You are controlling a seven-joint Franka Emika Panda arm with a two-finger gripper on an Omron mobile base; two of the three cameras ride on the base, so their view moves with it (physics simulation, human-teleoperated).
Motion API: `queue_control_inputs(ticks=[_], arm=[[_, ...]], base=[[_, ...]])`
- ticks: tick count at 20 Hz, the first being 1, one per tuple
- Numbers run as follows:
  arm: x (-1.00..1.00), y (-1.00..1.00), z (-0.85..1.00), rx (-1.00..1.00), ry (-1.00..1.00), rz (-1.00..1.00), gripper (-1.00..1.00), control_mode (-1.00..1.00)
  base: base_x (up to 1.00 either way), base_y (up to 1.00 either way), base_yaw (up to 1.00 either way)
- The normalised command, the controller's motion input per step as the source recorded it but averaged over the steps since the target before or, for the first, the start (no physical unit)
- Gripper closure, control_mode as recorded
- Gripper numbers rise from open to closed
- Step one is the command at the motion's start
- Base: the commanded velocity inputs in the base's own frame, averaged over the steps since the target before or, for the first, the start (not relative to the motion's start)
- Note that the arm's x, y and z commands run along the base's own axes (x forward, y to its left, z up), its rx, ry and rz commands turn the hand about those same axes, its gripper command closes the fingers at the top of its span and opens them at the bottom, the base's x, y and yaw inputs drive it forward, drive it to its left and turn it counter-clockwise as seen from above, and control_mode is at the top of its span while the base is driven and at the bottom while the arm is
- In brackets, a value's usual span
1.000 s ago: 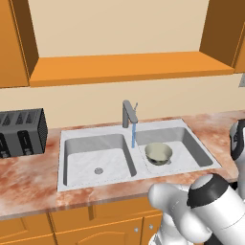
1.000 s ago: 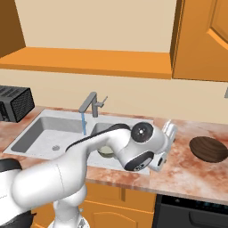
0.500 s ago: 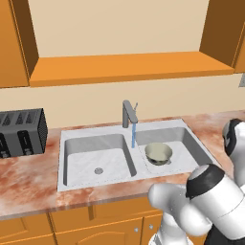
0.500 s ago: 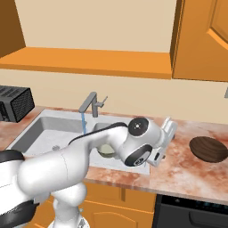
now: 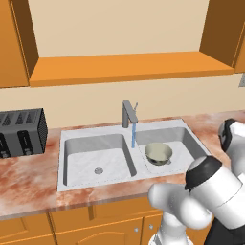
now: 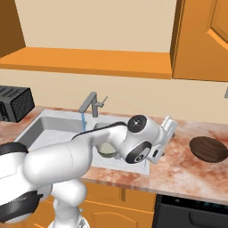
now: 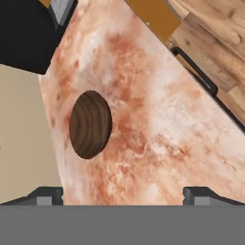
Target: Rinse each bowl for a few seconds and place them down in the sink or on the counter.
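Shifting slightly left since the earlier frames, the white hand (image 6: 168, 130) now hangs over the reddish marbled bench (image 6: 178, 167), fingers wide apart and empty. At its 10 o'clock in the hand view lies the shallow dark brown wooden bowl (image 7: 90, 124); the cream-green bowl (image 5: 158, 153) sits in the right basin of the white-grey sink (image 5: 86, 139).

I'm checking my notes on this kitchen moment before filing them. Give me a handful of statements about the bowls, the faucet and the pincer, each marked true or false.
1. The pale bowl sits in the sink's basin farther from the toaster. True.
2. The faucet is off. False: a blue stream of water runs from it.
3. The dark brown bowl rests on the counter, outside the sink. True.
4. The pincer is shut on the brown bowl. False: its jaws stand open and apart from that bowl, holding nothing.
5. The water stream falls straight into the pale bowl. False: it lands beside the bowl, toward the divider.
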Motion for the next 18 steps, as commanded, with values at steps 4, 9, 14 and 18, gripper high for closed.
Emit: queue_control_inputs(ticks=[4,9,14,18], arm=[[0.13,0.0,-0.13,0.0,-0.04,-0.03,-1.0,-1.0],[0.14,0.0,-0.08,0.0,-0.04,-0.04,-1.0,-1.0],[0.09,-0.03,-0.04,0.0,-0.06,-0.06,-1.0,-1.0],[0.11,-0.09,-0.04,0.0,-0.02,-0.06,-1.0,-1.0]], base=[[0.0,0.0,0.0],[0.0,0.0,0.0],[0.0,0.0,0.0],[0.0,0.0,0.0]])
